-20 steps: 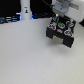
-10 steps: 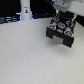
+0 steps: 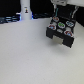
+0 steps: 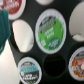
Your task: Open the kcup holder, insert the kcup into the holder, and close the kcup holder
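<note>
With the kcup holder (image 3: 61,33) open beneath the gripper (image 3: 59,10), the kcup isn't slotted yet; its grip I can't tell.

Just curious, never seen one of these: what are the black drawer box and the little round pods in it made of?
The drawer box looks like matte black plastic or coated metal; too blurred to tell which. The pods seem to be plastic cups with printed foil or paper lids: flat round tops with coloured labels, one green and white.
</note>
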You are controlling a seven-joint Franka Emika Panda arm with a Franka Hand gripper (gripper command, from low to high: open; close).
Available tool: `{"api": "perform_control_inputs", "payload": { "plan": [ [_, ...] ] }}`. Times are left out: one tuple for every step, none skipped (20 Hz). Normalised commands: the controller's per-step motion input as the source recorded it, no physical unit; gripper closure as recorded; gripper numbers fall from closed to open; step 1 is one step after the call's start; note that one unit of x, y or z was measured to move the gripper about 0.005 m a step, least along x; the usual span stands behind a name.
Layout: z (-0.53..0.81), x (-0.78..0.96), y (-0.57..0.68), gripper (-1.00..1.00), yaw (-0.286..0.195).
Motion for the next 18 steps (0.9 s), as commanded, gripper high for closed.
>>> {"api": "perform_control_inputs", "payload": {
  "plan": [
    [0.25, 0.58, -0.44, -1.0, 0.04],
    [0.26, 0.62, -0.45, -1.0, 0.032],
    [0.26, 0.64, -0.42, -1.0, 0.023],
    [0.26, 0.67, -0.41, -1.0, 0.023],
    [0.22, 0.72, -0.36, -1.0, 0.023],
    [0.16, 0.73, -0.32, -1.0, 0.026],
    [0.13, 0.67, -0.35, -1.0, 0.037],
    [0.13, 0.61, -0.37, -1.0, 0.046],
    [0.12, 0.59, -0.37, -1.0, 0.05],
    [0.12, 0.57, -0.36, -1.0, 0.054],
    [0.12, 0.56, -0.35, -1.0, 0.056],
    [0.1, 0.57, -0.35, -1.0, 0.053],
    [0.06, 0.62, -0.34, -1.0, 0.046],
    [0.04, 0.64, -0.32, -1.0, 0.043],
    [0.02, 0.67, -0.31, -1.0, 0.041],
    [0.0, 0.68, -0.28, -1.0, 0.046],
    [0.0, 0.68, -0.26, -1.0, 0.054],
    [-0.02, 0.68, -0.23, -1.0, 0.056]
  ]
}}
